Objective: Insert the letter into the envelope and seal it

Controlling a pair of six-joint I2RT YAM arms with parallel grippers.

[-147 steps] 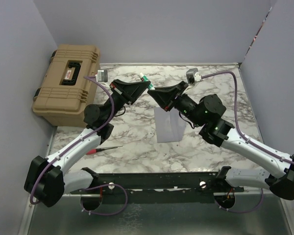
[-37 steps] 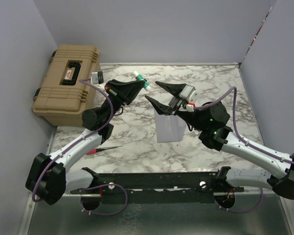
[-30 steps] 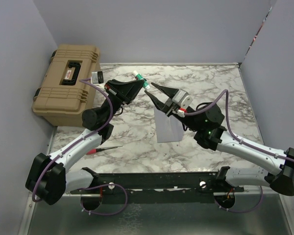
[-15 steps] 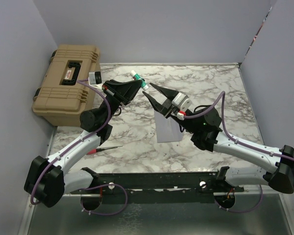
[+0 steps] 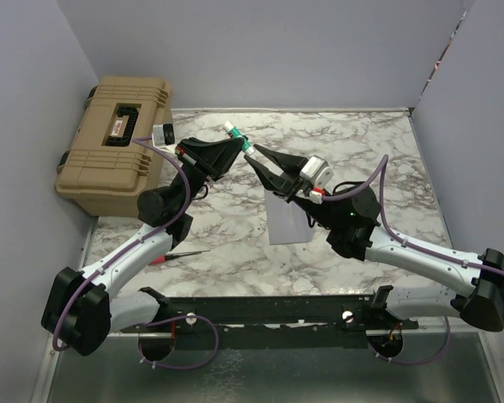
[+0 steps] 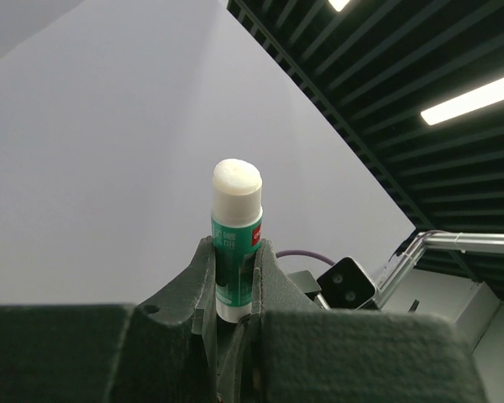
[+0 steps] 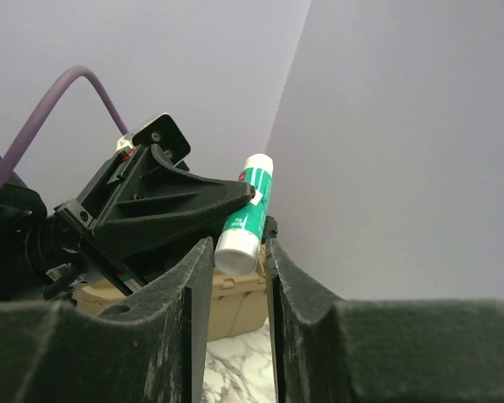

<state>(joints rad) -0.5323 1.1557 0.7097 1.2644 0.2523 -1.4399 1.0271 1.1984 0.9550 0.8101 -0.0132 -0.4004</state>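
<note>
The grey-lilac envelope (image 5: 290,220) lies flat on the marble table, mid-table under the right arm. The peach letter is not in view. My left gripper (image 5: 234,145) is raised and shut on a green-and-white glue stick (image 5: 238,136), which also shows in the left wrist view (image 6: 236,235), standing up between the fingers (image 6: 198,277). My right gripper (image 5: 257,156) is raised opposite it, open. In the right wrist view its jaws (image 7: 235,252) flank the stick's white end (image 7: 239,252) with small gaps either side.
A tan hard case (image 5: 113,143) stands at the back left on the table edge. A red-handled screwdriver (image 5: 172,256) lies near the front left. Lilac walls close in the back and both sides.
My right gripper has swung left and up to the glue stick, and its jaws have narrowed from wide open to just flanking the stick's end. The left gripper has shifted only slightly.
</note>
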